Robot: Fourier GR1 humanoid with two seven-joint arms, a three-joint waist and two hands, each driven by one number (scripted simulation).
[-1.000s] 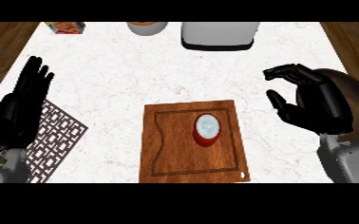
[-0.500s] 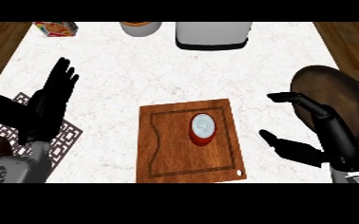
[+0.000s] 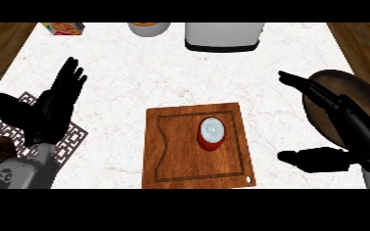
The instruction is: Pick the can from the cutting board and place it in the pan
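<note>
A red can (image 3: 212,134) with a silver top stands upright on the wooden cutting board (image 3: 173,161), in its upper right part. A dark brown pan (image 3: 338,80) lies at the right edge, largely hidden behind my right hand (image 3: 351,127). That hand is open to the right of the board, fingers stretched toward the far side and thumb pointing at the board, apart from the can. My left hand (image 3: 56,105) is open with fingers up, to the left of the board.
A patterned dark trivet (image 3: 71,138) lies under my left forearm. At the counter's back stand a white appliance (image 3: 221,35), a round pot (image 3: 150,28) and a colourful box (image 3: 63,28). Wooden floor shows past both side edges.
My right hand has dropped lower and spread wide beside the board, with the pan now showing behind it. My left hand has shifted inward toward the board. The can has not moved.
</note>
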